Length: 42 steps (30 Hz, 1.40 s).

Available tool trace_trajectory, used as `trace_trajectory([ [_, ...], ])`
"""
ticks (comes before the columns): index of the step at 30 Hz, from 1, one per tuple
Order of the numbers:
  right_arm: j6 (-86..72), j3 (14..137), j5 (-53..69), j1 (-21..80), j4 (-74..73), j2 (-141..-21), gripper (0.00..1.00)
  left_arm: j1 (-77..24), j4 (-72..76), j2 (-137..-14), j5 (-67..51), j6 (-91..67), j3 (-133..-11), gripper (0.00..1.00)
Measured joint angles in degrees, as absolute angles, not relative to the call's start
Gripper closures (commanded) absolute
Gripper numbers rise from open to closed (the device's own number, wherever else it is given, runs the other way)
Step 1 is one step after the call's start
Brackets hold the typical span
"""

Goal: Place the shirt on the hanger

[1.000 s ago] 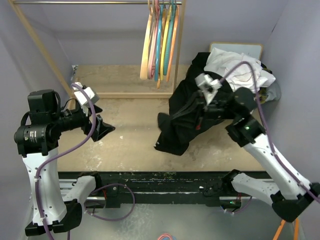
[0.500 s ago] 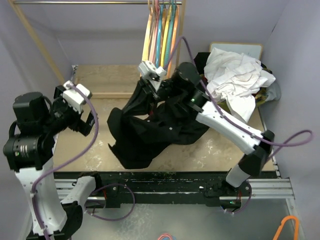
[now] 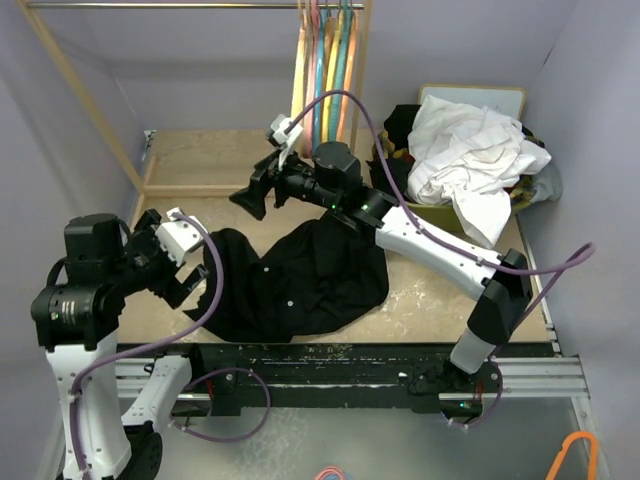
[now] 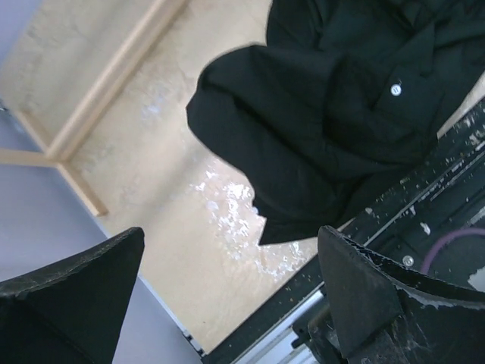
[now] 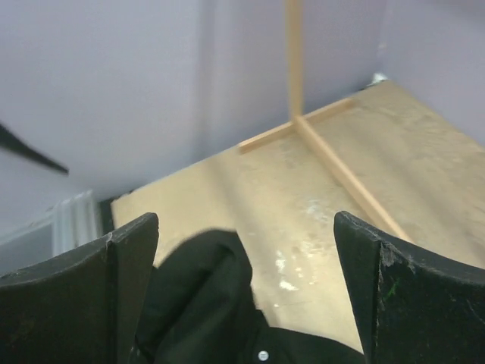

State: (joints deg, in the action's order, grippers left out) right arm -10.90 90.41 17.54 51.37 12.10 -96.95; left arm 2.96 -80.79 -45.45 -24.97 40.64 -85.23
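One shirt (image 3: 300, 280), crumpled flat, long axis L-R

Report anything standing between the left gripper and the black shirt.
Nothing visible does. The open left gripper hangs over bare table beside the shirt, whose crumpled edge lies just ahead of its fingers.

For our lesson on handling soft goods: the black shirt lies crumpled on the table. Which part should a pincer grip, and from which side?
Grip the rounded, folded-over lobe at the left edge of the shirt, coming down from above with the open left pincer, which hovers nearest. The doubled cloth there looks thick enough to pinch, while the middle lies flat.
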Motion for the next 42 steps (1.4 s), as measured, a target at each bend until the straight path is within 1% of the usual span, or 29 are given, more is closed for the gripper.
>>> trace_trajectory([
  [3, -10.5, 90.4, 9.0, 51.9, 10.5, -94.2, 0.00, 2.9, -80.6, -46.1, -25.1, 42.8, -81.0, 0.01],
  [6, -10.5, 87.0, 2.7, 52.8, 10.1, -87.8, 0.00, 2.9, -80.4, -45.8, -23.7, 46.3, -75.9, 0.01],
  [8, -10.9, 82.4, 0.5, 53.3, 10.1, -81.9, 0.00, 2.9, -79.8, -45.8, -21.4, 49.7, -72.2, 0.01],
  [12, -11.8, 69.1, -2.7, 55.1, 8.4, -68.7, 0.00, 2.9, -79.2, -47.1, -16.4, 57.4, -65.8, 0.01],
  [15, -13.5, 59.6, -6.9, 58.8, 3.9, -64.1, 0.00, 2.9, -79.1, -49.7, -17.1, 63.0, -65.4, 0.01],
  [17, -15.0, 55.2, -9.2, 62.2, 1.3, -63.7, 0.00, 2.9, -79.5, -52.6, -20.3, 66.1, -66.4, 0.01],
  [21, -18.9, 46.4, -15.0, 69.6, -2.1, -66.8, 0.00, 2.8, -78.7, -57.2, -27.4, 72.4, -68.0, 0.01],
  [25, -21.7, 43.2, -18.7, 72.2, -3.0, -68.1, 0.00, 1.6, -75.0, -56.9, -32.9, 82.8, -64.2, 0.00],
  [28, -23.2, 42.1, -20.1, 72.3, -1.3, -68.2, 0.00, 0.4, -74.3, -53.4, -34.5, 93.0, -59.5, 0.04],
  [31, -24.1, 40.2, -20.1, 72.4, 1.0, -68.1, 0.00, -0.3, -74.6, -52.2, -34.8, 103.8, -55.9, 0.11],
  [36, -25.8, 35.3, -20.0, 72.4, 2.9, -66.1, 0.00, -2.2, -72.2, -53.8, -35.0, 113.3, -51.1, 0.28],
  [38, -26.7, 34.5, -20.1, 72.4, 3.2, -65.3, 0.00, -3.3, -70.3, -54.9, -35.0, 114.9, -48.7, 0.30],
  [42, -28.8, 32.9, -19.9, 72.5, 5.8, -63.5, 0.00, -4.9, -67.3, -57.6, -34.9, 116.9, -46.0, 0.28],
])
